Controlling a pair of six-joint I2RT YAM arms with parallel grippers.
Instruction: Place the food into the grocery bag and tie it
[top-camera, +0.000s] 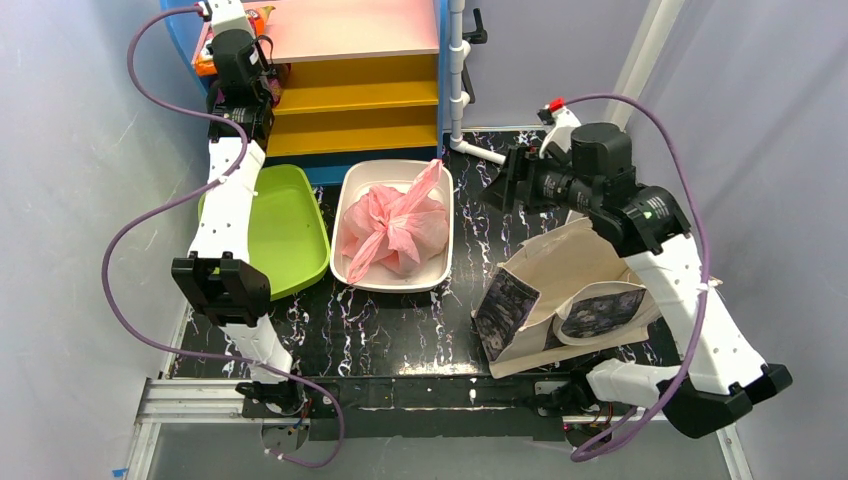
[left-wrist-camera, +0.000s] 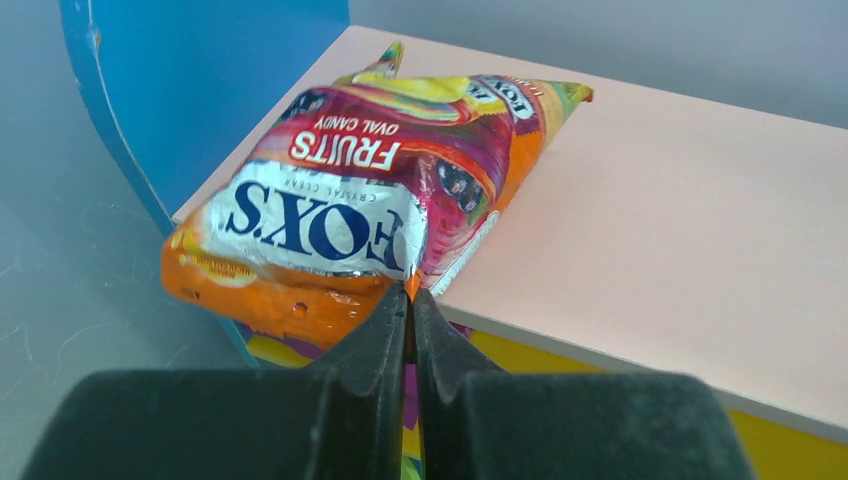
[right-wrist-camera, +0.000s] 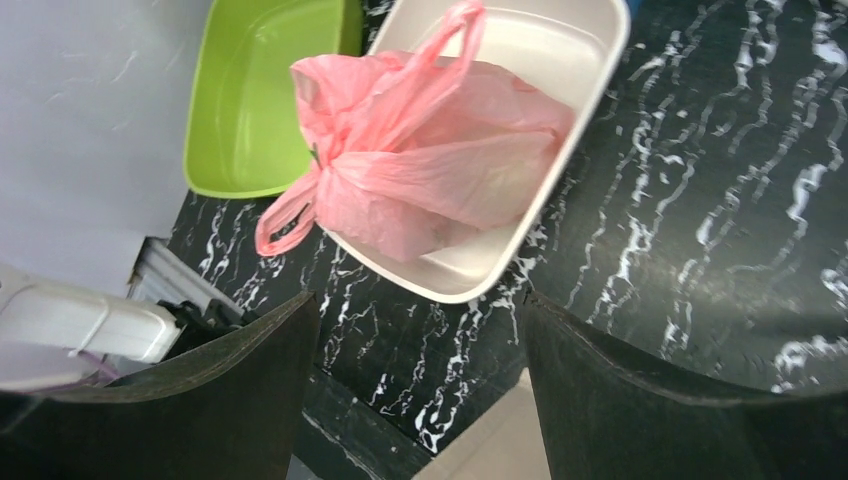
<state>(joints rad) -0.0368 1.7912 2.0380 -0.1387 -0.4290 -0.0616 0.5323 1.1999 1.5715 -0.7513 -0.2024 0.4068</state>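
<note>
While my left gripper (left-wrist-camera: 410, 300) is pinched shut on the near seam of the candy packet (left-wrist-camera: 370, 200), the job is to lift without tearing or dropping it. The packet lies flat on the pink shelf top (left-wrist-camera: 680, 230), beyond the white tray (top-camera: 446, 262) and off to its left. One orange end overhangs the shelf edge. I have only a thin corner of foil between my tips, so I judge the hold to be slight. A slow, straight lift should let the packet hang below me instead of peeling out of the pinch. I would avoid dragging it across the shelf, since the crinkled film could snag or slip.

The grocery bag (top-camera: 395, 232) sits inside the white tray, bulging, with its pink handles gathered into what looks like a knot. I cannot see the food through the plastic. If the mouth is really closed, the packet has no way in, so that needs checking before I carry anything over.

My right gripper (right-wrist-camera: 420, 300) hangs wide open and holds nothing, above the table on the tray's right side. It looks well placed to hold the bag's mouth apart. The green tub (top-camera: 290, 230) lies just left of the tray and the canvas tote (top-camera: 560, 270) to its right.
</note>
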